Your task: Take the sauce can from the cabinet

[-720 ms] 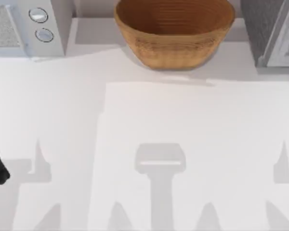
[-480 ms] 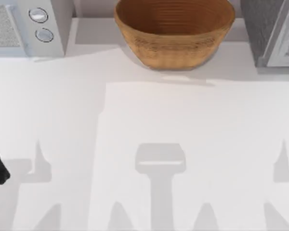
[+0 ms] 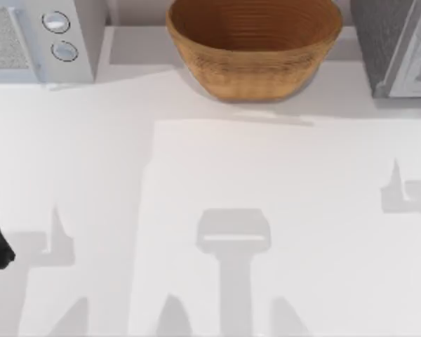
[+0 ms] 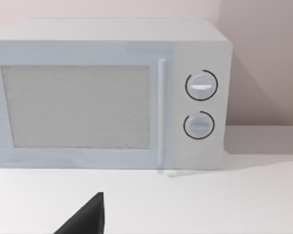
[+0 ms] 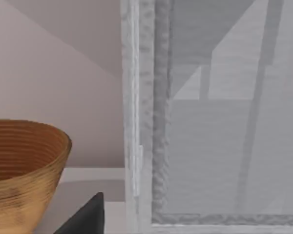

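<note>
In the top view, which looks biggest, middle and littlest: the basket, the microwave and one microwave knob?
1. Wicker basket, biggest.
2. Microwave, smaller as shown, though the picture's edge cuts it off, so its full size is unsure.
3. Upper microwave knob, littlest.

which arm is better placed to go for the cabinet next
Right, probably. The cabinet stands at the table's far right, and the right wrist view faces its glass door up close. The left wrist view faces the microwave at far left.

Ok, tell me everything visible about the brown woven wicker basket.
The brown woven wicker basket is a round, open bowl with ribbed walls that narrow toward the base. It stands upright at the back middle of the white table, between the white microwave and the grey cabinet, touching neither. What shows of its inside holds nothing.
</note>
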You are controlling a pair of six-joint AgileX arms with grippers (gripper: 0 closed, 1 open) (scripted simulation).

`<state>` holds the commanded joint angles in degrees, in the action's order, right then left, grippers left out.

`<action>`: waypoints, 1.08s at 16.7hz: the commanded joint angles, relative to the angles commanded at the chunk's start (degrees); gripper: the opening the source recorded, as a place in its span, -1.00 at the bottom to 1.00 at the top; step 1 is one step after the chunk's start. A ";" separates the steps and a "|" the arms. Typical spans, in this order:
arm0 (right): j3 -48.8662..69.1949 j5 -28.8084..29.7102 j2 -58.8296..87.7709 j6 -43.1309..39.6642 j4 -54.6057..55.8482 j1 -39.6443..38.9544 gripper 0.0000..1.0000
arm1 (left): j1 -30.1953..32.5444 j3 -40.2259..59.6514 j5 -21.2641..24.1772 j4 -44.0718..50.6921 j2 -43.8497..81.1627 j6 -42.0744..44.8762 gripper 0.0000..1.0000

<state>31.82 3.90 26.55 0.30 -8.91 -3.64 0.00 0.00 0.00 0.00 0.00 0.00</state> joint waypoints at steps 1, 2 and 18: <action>5.54 0.60 4.08 0.07 -1.18 -0.60 1.00 | 0.00 0.00 0.00 0.00 0.00 0.00 1.00; 11.26 1.21 8.20 0.13 -2.36 -1.20 1.00 | 0.00 0.00 0.00 0.00 0.00 0.00 1.00; 67.98 7.37 49.49 0.60 -15.01 -6.93 1.00 | 0.00 0.00 0.00 0.00 0.00 0.00 1.00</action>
<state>99.80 11.27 76.05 0.90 -23.92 -10.58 0.00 0.00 0.00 0.00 0.00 0.00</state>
